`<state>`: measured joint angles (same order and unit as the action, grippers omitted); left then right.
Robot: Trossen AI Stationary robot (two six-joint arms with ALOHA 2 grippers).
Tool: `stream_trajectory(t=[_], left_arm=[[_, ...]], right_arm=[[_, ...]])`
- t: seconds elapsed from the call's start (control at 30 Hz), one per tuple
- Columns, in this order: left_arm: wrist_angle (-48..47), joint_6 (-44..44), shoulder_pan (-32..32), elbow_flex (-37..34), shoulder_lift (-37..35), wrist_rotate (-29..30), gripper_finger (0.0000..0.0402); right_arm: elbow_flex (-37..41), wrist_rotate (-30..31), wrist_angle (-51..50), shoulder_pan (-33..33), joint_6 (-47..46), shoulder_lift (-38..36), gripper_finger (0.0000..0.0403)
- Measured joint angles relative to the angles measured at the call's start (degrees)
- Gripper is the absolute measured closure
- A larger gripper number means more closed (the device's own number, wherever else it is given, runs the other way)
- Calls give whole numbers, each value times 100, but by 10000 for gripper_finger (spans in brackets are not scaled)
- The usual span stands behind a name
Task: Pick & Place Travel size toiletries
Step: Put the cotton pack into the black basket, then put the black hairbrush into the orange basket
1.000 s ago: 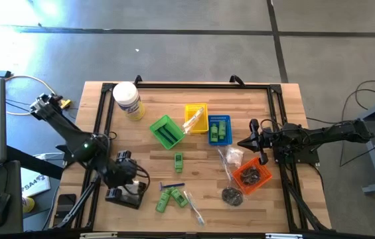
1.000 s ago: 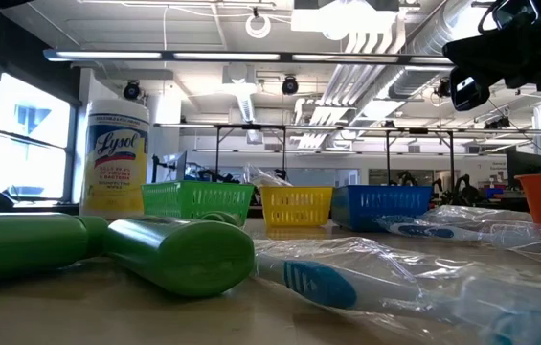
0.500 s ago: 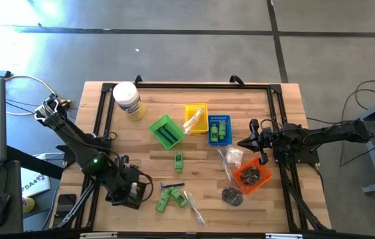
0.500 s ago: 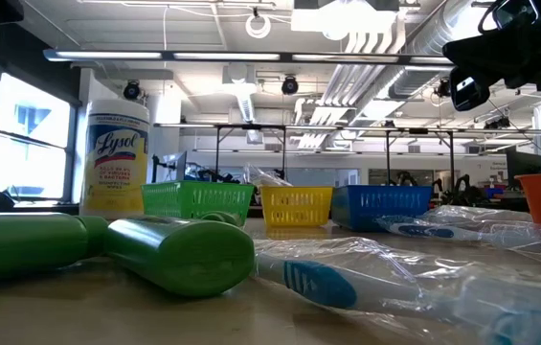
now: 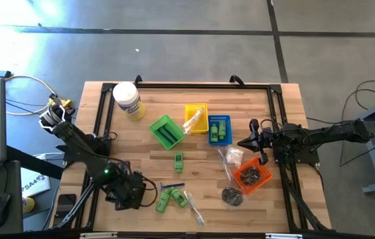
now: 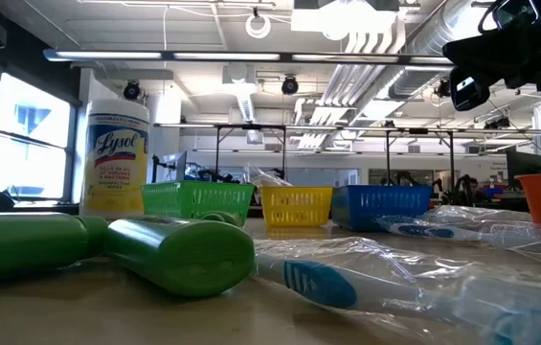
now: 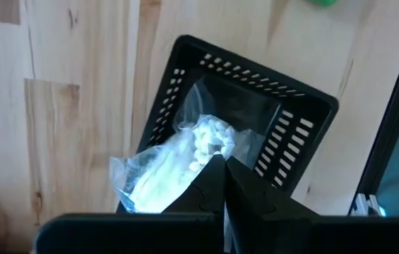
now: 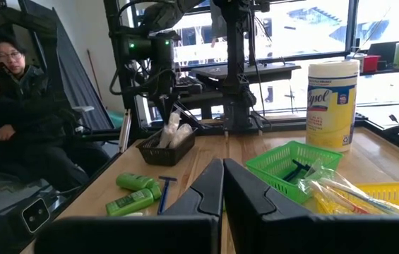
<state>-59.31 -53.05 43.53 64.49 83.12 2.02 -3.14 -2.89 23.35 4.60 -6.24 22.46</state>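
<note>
Over the last second the left gripper (image 5: 132,191) has descended and slid toward the table's front edge; it now sits directly over the small black slotted plastic tray (image 7: 305,111) at front left. Left wrist view: fingers pressed together, tips at a clear plastic packet of white contents (image 7: 178,159) that lies half in the tray and spills over one wall. Cannot tell whether the packet is pinched or already let go; judged a placement in progress. Just beside the tray, two small green plastic bottles (image 5: 169,198), a thin blue-handled stick (image 5: 171,186) and a clear-wrapped toothbrush (image 5: 193,206) lie loose, unsorted. The right gripper (image 5: 251,141) is unmoved, fingers closed and empty, beside the orange mesh basket (image 5: 250,178). The tray is hidden under the arm from above; the low view is blocked by foreground bottles.
</note>
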Motion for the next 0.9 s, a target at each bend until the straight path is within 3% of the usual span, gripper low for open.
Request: stream_trajectory(t=[0.17, 0.4, 0.57, 0.7, 0.8, 0.9], left_arm=[[205, 2, 0, -1, -1, 0, 375], [213, 21, -4, 0, -7, -26, 278], [73, 905, -1, 288, -80, 13, 239], [654, 2549, -78, 636, -304, 1185, 243], [1052, 3739, -520, 713, -511, 1305, 267], [1555, 4770, -1150, 583, -867, 1200, 319]], right_arm=[[0, -1, 0, 1, 0, 0, 399], [0, -1, 0, 0, 0, 0, 399], [0, 0, 0, 2, 3, -1, 399], [0, 1, 11, 2, 39, 0, 399], [0, 1, 86, 0, 44, -2, 399], [0, 230, 133, 2, 10, -1, 399]])
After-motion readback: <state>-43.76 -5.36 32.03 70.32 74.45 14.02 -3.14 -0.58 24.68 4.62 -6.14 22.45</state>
